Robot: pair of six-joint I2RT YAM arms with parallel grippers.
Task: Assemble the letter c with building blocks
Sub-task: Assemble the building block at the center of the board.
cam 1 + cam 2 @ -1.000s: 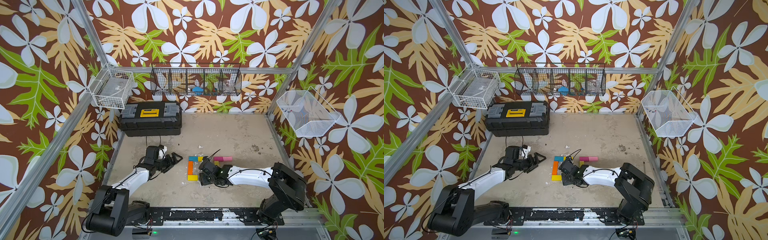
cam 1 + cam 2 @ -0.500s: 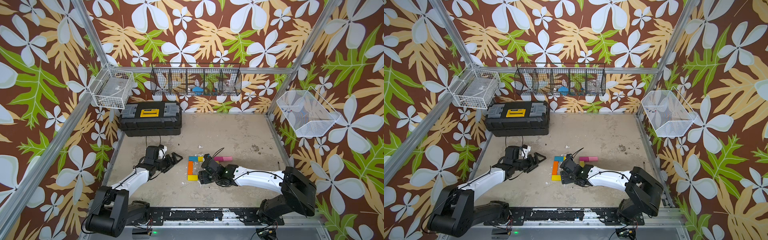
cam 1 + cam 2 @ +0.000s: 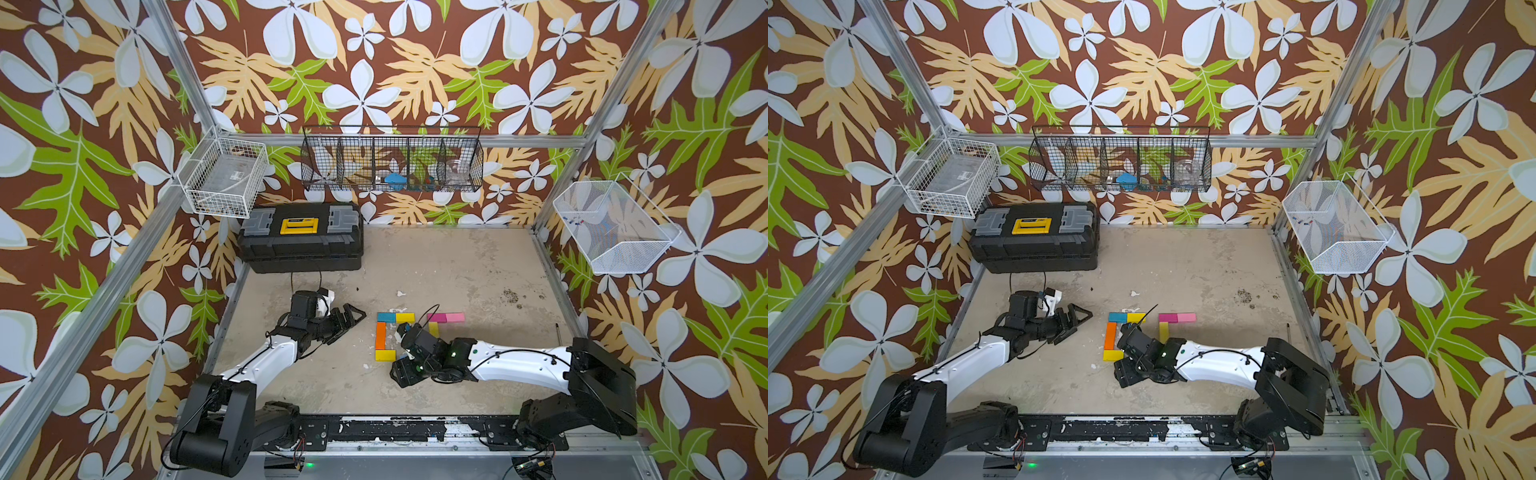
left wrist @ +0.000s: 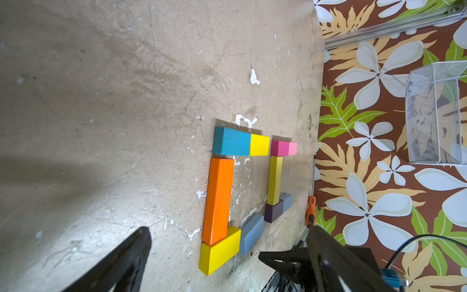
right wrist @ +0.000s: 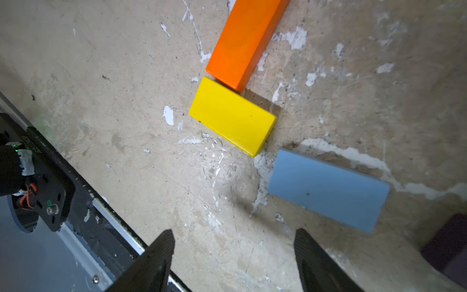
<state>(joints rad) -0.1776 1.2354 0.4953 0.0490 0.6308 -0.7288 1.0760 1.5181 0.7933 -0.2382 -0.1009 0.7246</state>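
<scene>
Since a second ago the right arm has drawn back toward the front rail. Its right tool (image 5: pixel 233 235) now hangs with jaws apart and nothing between them. The left tool (image 3: pixel 347 326) has not stirred. It stands spread wide and empty, well apart from the orange block (image 4: pixel 218 199) on that block's outer side.

That orange block is the spine of the letter. A teal block (image 4: pixel 231 141) caps its far end, and a yellow block (image 4: pixel 219 250) touches its near end. The light blue block (image 5: pixel 328 189) lies just past the yellow one, skewed and almost corner to corner with it. They do not touch.

I judge the lower arm of the letter is not yet straight, and fixing it is where the danger lies.
- A nudge on the skewed block could push into the yellow one and break its joint with the orange block.
- Jaws closing across it at a slant could twist it further.
- The right arm reaches over a further cluster of blocks (image 4: pixel 275 180) on the orange block's open side, so a low sweep might scatter them.

The tabletop (image 3: pixel 457 270) is beige, scuffed and chipped white, so a sliding block may catch. Floral walls on an aluminium frame enclose it. A black toolbox (image 3: pixel 301 243) sits well beyond the orange block's far end, with wire baskets (image 3: pixel 392 164) above it.
</scene>
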